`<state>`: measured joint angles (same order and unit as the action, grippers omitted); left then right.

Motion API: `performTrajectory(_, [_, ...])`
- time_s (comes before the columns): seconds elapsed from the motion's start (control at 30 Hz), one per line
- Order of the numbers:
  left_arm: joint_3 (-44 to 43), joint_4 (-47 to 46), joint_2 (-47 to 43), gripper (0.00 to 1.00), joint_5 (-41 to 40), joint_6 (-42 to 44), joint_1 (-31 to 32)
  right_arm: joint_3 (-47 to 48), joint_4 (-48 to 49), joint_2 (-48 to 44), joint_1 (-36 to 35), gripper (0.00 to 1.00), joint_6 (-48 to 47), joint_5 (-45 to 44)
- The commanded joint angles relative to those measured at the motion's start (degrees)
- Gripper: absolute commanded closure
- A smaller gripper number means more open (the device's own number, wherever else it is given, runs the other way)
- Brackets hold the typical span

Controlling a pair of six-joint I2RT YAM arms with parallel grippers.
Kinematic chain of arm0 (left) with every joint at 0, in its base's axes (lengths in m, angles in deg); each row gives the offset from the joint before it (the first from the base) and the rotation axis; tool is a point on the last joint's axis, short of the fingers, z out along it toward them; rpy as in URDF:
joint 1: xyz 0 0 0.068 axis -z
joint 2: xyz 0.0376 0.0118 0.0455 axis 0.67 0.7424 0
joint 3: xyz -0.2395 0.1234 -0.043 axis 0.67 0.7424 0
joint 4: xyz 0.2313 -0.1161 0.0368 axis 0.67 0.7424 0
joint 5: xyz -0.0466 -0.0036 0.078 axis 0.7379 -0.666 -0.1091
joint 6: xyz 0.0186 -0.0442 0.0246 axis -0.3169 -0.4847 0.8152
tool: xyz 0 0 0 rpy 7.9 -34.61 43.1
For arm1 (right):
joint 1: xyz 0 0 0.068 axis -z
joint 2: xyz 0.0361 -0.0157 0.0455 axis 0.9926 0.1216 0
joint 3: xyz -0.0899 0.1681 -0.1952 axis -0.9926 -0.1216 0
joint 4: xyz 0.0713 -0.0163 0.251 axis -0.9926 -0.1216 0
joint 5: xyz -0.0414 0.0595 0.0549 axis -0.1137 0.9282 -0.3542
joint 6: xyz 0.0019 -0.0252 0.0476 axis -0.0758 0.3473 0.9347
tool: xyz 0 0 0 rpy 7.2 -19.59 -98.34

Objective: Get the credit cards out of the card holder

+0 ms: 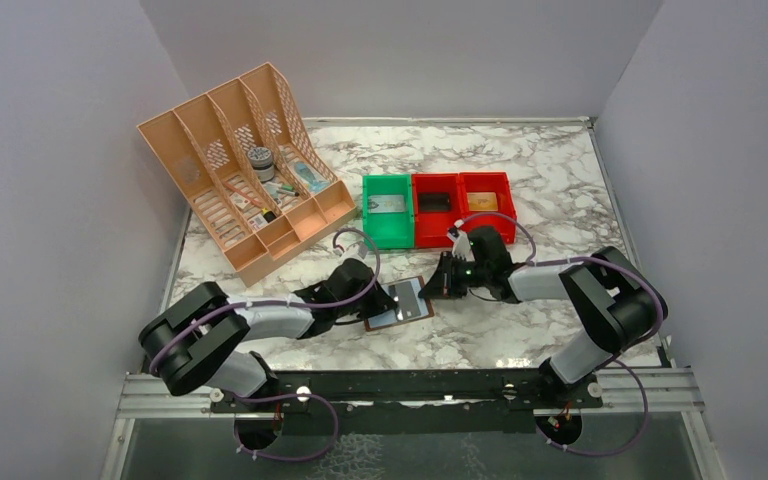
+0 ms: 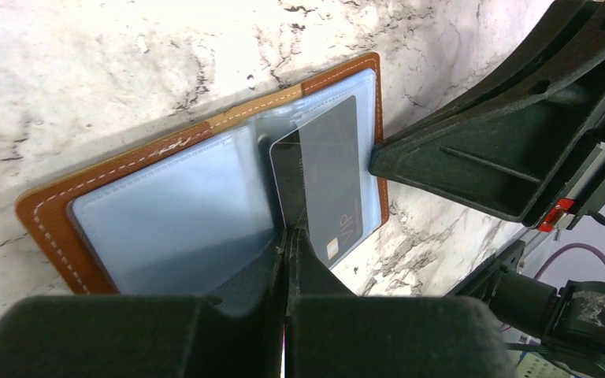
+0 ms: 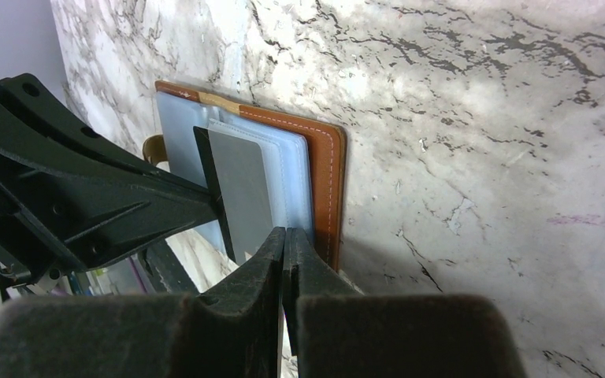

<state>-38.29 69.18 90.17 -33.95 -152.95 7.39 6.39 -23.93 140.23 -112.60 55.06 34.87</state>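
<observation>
Top external view is showing both arms stretching low across the table (image 1: pixel 530 335), meeting at the holder (image 1: pixel 412 300), which is lying open and flat between them. Left gripper (image 2: pixel 286 246) is pinching the corner of a dark card (image 2: pixel 327 177) marked VIP, tilting up out of the clear sleeves. Right gripper (image 3: pixel 285 246) is pressing its fingers together at the holder's opposite edge; whether it is nipping a sleeve is unclear. Bins (image 1: pixel 390 238) and a rack (image 1: pixel 250 185) are standing behind, close together.

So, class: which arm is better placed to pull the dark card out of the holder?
Left. The left tool appears shut on the edge of the card, which already stands partly out of the holder. The right tool is shut and only presses the holder's edge.
</observation>
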Motion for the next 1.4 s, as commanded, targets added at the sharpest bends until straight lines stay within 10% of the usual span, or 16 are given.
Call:
performTrajectory(0.0, [-0.7, 7.1, -2.5, 1.0, -3.4, 1.5, 0.0, -0.4, -7.6, 0.5, -0.4, 0.96, -3.2, -5.1])
performTrajectory(0.83, [-2.2, 6.6, -2.7, 1.0, -1.4, 3.9, -0.1, 7.7, -7.5, 1.7, -2.4, 0.87, -7.7, 9.9])
performTrajectory(1.37, [1.5, -0.9, -0.6, 0.64, 0.9, -1.3, -0.8, 4.5, -11.6, 5.5, -2.4, 0.88, -7.2, -4.5])
